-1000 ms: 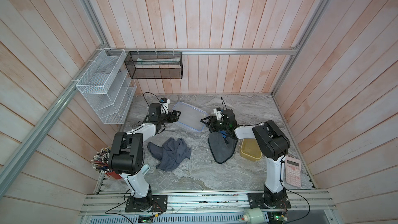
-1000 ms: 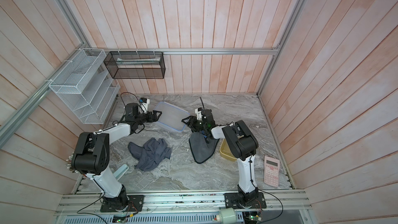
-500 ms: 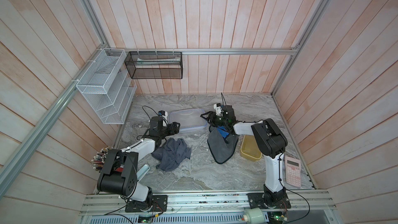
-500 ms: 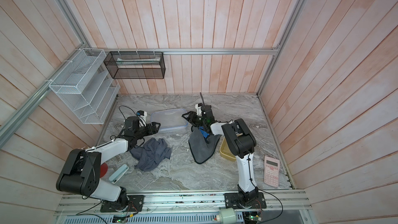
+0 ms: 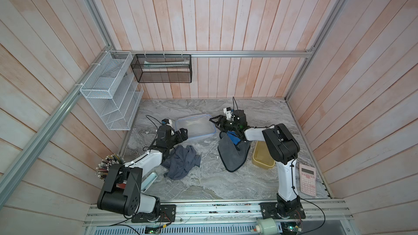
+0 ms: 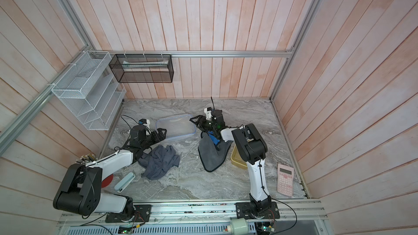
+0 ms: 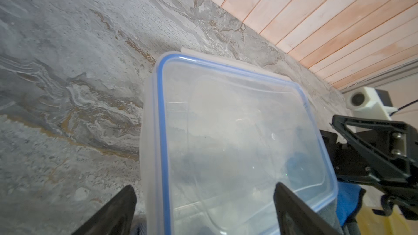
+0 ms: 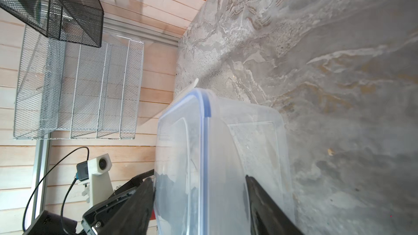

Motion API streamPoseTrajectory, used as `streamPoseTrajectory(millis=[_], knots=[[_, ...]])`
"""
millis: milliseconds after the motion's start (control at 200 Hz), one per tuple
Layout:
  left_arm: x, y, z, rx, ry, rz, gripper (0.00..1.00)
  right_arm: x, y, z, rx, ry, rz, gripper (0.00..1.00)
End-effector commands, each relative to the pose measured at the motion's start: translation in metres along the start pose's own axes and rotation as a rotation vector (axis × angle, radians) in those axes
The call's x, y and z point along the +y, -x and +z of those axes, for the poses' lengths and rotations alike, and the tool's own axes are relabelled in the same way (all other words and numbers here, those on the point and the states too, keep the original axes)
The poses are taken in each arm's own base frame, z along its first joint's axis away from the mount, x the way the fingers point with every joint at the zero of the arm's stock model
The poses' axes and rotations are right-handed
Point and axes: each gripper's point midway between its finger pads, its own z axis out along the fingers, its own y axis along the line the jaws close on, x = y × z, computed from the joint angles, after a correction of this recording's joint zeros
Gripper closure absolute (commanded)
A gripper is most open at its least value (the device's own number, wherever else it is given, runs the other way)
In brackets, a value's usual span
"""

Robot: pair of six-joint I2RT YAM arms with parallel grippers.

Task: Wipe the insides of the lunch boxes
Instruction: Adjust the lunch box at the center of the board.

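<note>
Boxes first: the clear box [image 5: 195,127] lies flat on the surface [image 5: 214,184], toward 11 o'clock of its middle. Its blue-rimmed lid [image 7: 161,132] looks to be seated on top, so I reckon no wiping inside can start yet.

The left tool [image 5: 183,133] is at the box's 8 o'clock corner. Its jaws are spread wide and straddle the edge, with one finger [image 7: 117,213] over bare surface and clear of the wall. It is released and grips nothing.

The right tool [image 5: 214,124] comes in low at the box's 3 o'clock end, jaws part-open on either side of it. One finger [image 8: 144,200] lies against the lid, but whether it truly pinches the box I cannot tell. Tools at opposite ends would suit one bracing while the other works the lid off.

The amber box [image 5: 262,158] sits open at 4 o'clock, partly under the right arm, handy for its turn. A crumpled cloth [image 5: 183,163] lies at 6 o'clock of the left tool, and a grey cloth [image 5: 233,154] is spread beneath the right arm. Both are within easy reach for wiping.
</note>
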Motion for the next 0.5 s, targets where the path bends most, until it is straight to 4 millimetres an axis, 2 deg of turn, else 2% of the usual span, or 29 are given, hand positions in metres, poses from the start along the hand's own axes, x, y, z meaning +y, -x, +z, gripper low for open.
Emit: streamPoseTrajectory(millis=[0, 145, 495], knots=[[-0.002, 0.013, -0.011, -0.086, -0.001, -0.062, 0.03, -0.003, -0.001, -0.006, 0.003, 0.024, 0.02, 0.34], [0.0, 0.02, -0.017, -0.11, 0.018, -0.055, 0.0, -0.008, -0.002, -0.011, -0.011, 0.034, 0.055, 0.34], [-0.007, 0.028, -0.001, -0.109, -0.038, -0.104, 0.0, -0.001, -0.006, -0.011, -0.015, 0.105, 0.119, 0.37]])
